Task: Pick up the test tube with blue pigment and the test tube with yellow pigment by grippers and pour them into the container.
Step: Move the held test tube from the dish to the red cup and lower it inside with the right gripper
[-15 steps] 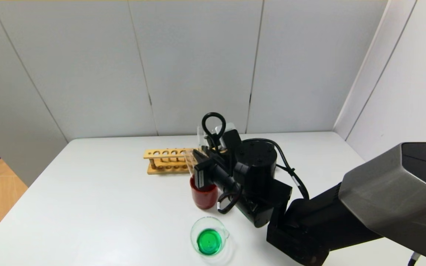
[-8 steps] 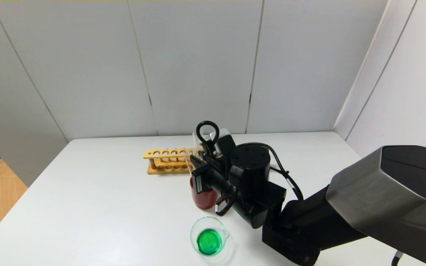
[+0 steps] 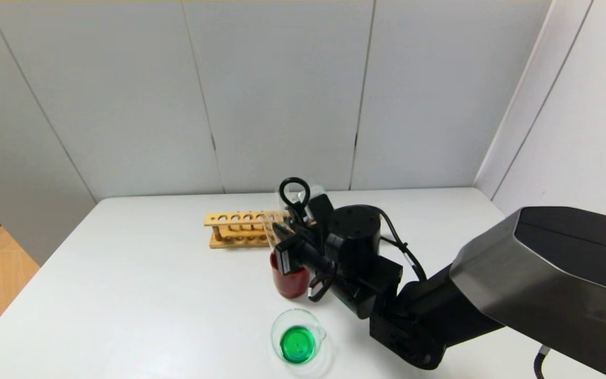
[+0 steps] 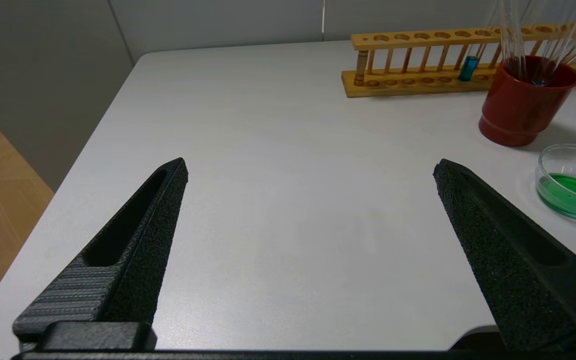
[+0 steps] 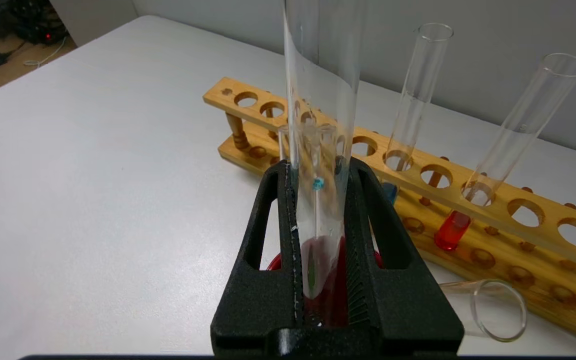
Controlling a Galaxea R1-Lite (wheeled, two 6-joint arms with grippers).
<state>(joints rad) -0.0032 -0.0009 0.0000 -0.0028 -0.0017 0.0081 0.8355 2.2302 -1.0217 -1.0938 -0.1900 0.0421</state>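
The right gripper (image 5: 320,240) is clamped on an emptied clear glass tube (image 5: 318,125), seemingly the one that held pigment, its round bottom above the dark red opaque cup (image 3: 288,279). Release too high and it could tip out or strike the wooden rack (image 3: 237,228) just behind. The low clear glass dish (image 3: 298,342) holds green liquid, near the table's front edge. The left gripper (image 4: 310,200) is parked wide open, holding nothing, over bare tabletop.
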